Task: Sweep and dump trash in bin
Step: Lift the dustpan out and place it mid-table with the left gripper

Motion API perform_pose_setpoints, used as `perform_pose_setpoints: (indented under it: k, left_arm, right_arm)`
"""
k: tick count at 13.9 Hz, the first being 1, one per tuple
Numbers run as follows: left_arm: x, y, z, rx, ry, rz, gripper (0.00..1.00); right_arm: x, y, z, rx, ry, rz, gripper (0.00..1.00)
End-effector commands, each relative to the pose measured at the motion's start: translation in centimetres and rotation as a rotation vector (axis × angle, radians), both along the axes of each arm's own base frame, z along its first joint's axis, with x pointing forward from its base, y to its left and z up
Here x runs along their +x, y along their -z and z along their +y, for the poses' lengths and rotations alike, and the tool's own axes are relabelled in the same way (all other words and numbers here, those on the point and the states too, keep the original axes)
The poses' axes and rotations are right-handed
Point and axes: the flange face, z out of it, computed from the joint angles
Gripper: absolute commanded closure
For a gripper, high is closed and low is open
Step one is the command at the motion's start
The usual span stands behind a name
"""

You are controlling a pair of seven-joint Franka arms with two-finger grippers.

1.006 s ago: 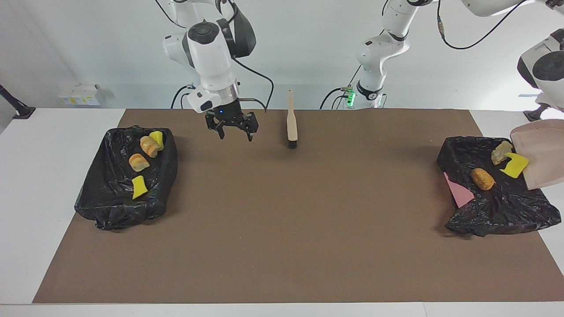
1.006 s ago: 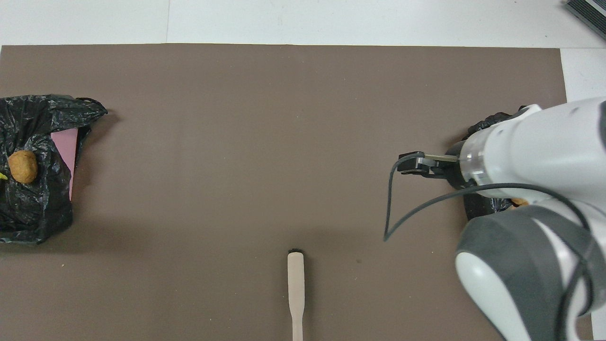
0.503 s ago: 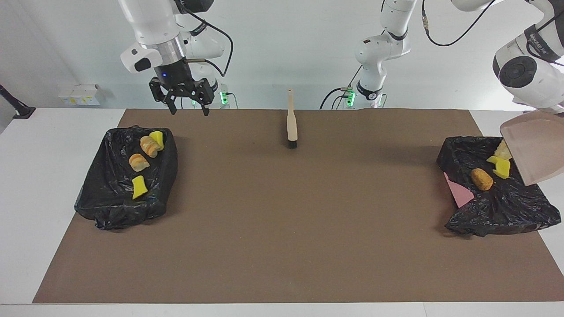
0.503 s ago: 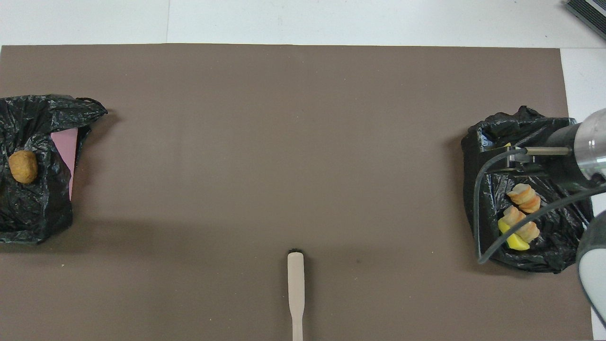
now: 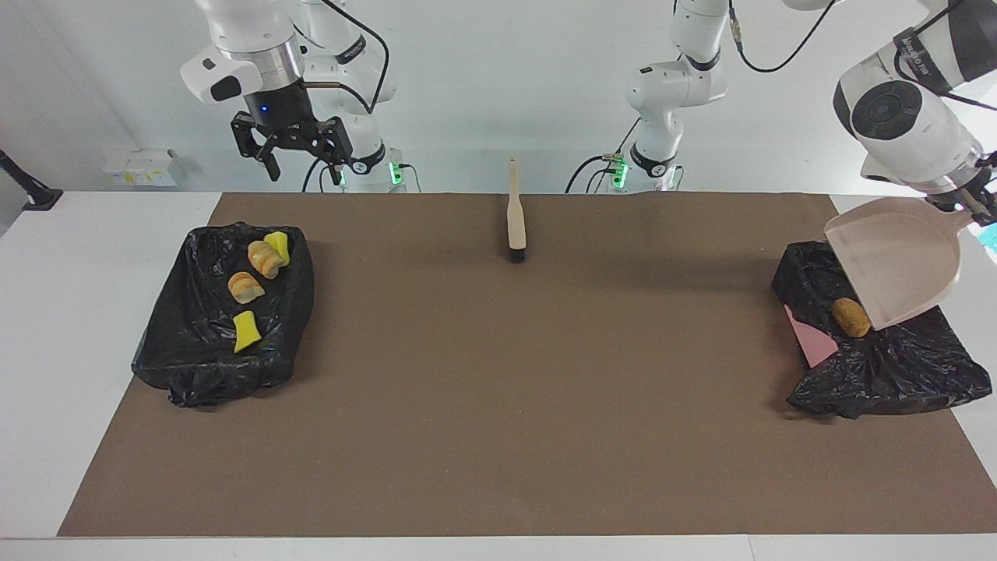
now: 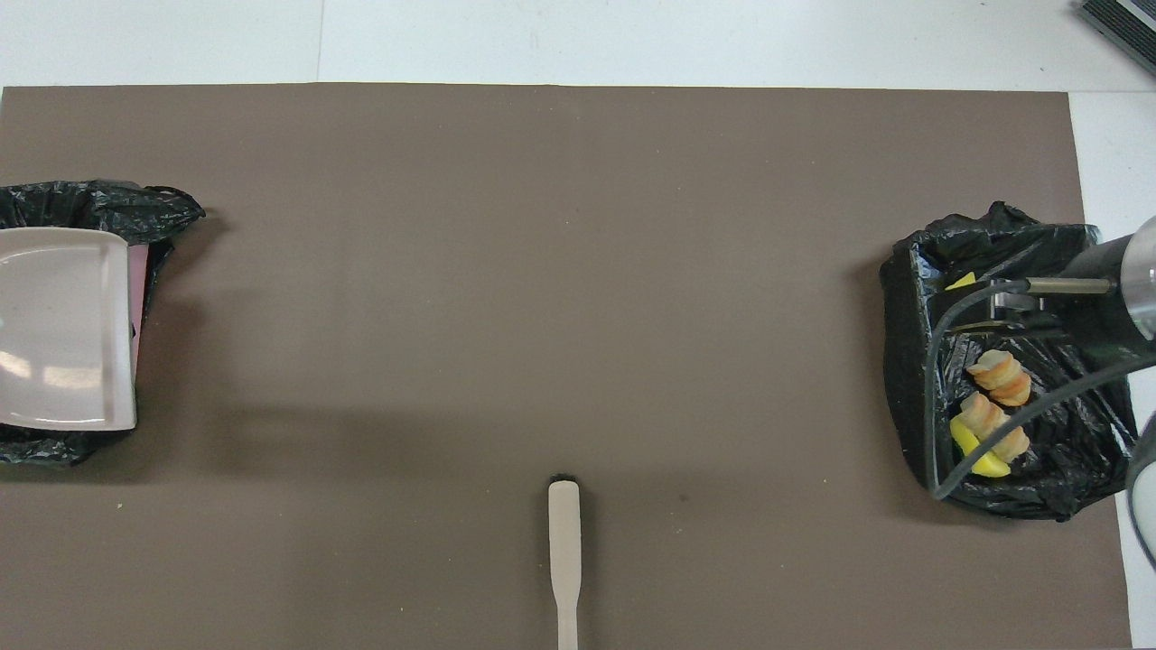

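we hold the dustpan tilted in our left tool, pinching its handle, over the bin; trash lies below it. we should set the dustpan down on the mat. our right tool waits spread, above the other bin.

Both arms are hanging raised at the table's two ends.
The right gripper is hovering with fingers spread apart above the bin at its end; the left gripper is clamping a dustpan handle, wrist bending downward.
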Motion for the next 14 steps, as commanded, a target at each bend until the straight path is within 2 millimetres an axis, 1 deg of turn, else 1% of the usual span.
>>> perform_pose_setpoints:
  k: [1,3,4,5,6,7,8,9,11,13,14]
  left_arm:
    - [-1.6,0.3,-3.1,-0.147,-0.143,-0.075,1.0]
    - [-2.1,0.9,-5.8,-0.255,-0.256,-0.125,1.0]
    - [-2.6,1.1,-6.8,-0.315,-0.319,-0.138,1.0]
    - [-3.0,1.3,-8.2,-0.375,-0.392,-0.154,1.0]
    - [-3.4,1.6,-9.8,-0.418,-0.49,-0.179,1.0]
    - [-3.7,1.7,-11.5,-0.456,-0.583,-0.209,1.0]
    - [-4.1,1.9,-14.1,-0.477,-0.648,-0.229,1.0]
    - [-4.3,2.2,-16.2,-0.487,-0.712,-0.255,1.0]
    - [-5.0,2.5,-20.7,-0.509,-0.832,-0.299,1.0]
    - [-5.8,3.1,-24.9,-0.516,-0.93,-0.325,1.0]
    - [-6.1,3.2,-26.6,-0.53,-0.97,-0.342,1.0]
  right_arm:
    - [-0.1,-0.2,-0.8,-0.015,-0.013,0.036,0.0]
    - [-0.2,-0.2,-1.5,-0.013,-0.001,0.045,0.0]
    - [-0.2,-0.1,-1.7,-0.013,0.001,0.047,0.0]
    - [-0.3,-0.1,-1.7,-0.011,0.001,0.052,0.0]
    - [-0.6,-0.1,-2.3,-0.01,0.012,0.078,0.0]
    - [-0.8,-1.3,-2.3,-0.008,0.011,0.06,0.0]
    - [-0.8,-1.7,-2.9,0.006,0.023,0.05,0.0]
    - [-0.8,-1.8,-2.9,0.007,0.023,0.05,0.0]
    - [-0.8,-1.8,-2.0,0.004,0.005,0.047,0.0]
    - [-0.8,-1.7,-2.3,0.01,0.01,0.049,0.0]
    - [-0.9,-1.7,-2.4,0.01,0.012,0.049,0.0]
